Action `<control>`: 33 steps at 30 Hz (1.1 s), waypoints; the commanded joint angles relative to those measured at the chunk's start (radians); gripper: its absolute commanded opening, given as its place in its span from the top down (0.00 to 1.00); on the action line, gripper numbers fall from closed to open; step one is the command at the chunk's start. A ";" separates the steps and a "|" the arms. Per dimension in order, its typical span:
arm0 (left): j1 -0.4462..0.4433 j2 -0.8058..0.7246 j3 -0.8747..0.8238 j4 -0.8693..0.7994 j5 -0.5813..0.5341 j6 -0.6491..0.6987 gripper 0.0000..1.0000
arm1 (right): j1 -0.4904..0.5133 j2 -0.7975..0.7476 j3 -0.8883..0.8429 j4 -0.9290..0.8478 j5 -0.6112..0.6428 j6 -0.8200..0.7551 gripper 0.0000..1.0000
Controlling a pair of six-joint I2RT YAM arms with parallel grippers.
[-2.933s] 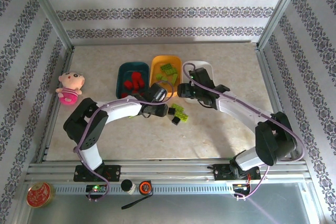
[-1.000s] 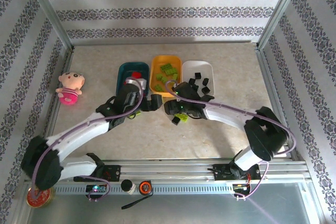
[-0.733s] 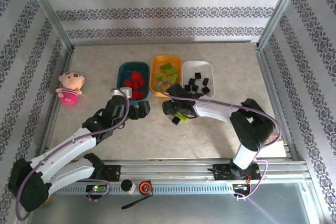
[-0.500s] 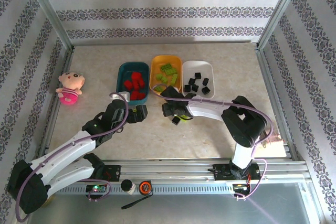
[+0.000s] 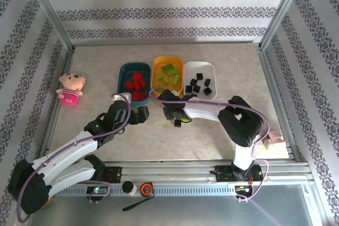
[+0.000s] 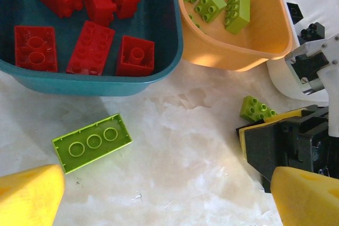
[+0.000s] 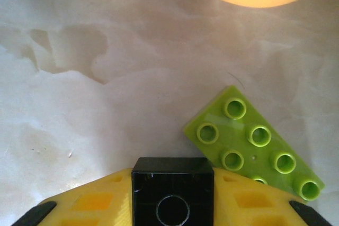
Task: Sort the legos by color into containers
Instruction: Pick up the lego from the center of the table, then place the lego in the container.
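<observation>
Left claw (image 6: 168, 200) hangs over the table (image 6: 180, 125), fingers wide apart, with a loose green brick (image 6: 92, 142) near. Red bricks (image 6: 90, 46) lie in the teal tray (image 6: 106, 86), green bricks (image 6: 212, 3) in the orange tray (image 6: 233, 56), black bricks (image 5: 197, 84) in the white tray (image 5: 212, 69). Right claw (image 7: 172, 197) is clamped on a black brick (image 7: 172, 179) that touches a green plate (image 7: 254, 144).

Three trays: one teal tray (image 5: 133, 65), one orange tray (image 5: 167, 57), one white tray (image 5: 199, 63). Three loose green bricks (image 6: 91, 142) (image 6: 256, 109) on tabletop (image 5: 238, 78). Two black bricks (image 7: 172, 190) outside the trays. One doll (image 5: 70, 88).
</observation>
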 commanded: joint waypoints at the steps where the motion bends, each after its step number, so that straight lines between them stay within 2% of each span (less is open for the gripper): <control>1: 0.008 0.003 0.015 -0.003 -0.004 -0.007 0.00 | 0.010 -0.099 -0.026 0.053 -0.010 -0.038 0.68; 6: 0.009 0.006 0.014 0.029 0.014 0.009 0.00 | -0.006 -0.246 -0.059 0.100 -0.077 -0.075 0.70; 12: 0.009 0.042 0.019 0.071 0.063 0.029 0.00 | -0.171 -0.338 -0.058 0.086 -0.112 -0.090 0.71; 17: 0.009 0.094 0.038 0.103 0.132 0.039 0.00 | -0.318 -0.227 0.017 0.044 -0.098 -0.104 0.72; 25: -0.001 0.249 0.118 0.093 0.277 0.084 0.03 | -0.388 -0.014 0.186 0.006 -0.068 -0.093 0.70; 28: -0.030 0.311 0.154 0.085 0.288 0.103 0.02 | -0.400 0.028 0.232 -0.018 -0.059 -0.077 0.64; 31: -0.066 0.380 0.192 0.088 0.295 0.118 0.02 | -0.407 0.043 0.255 -0.036 -0.065 -0.064 0.41; 33: -0.096 0.426 0.220 0.089 0.293 0.129 0.03 | -0.408 0.024 0.242 -0.027 -0.068 -0.060 0.33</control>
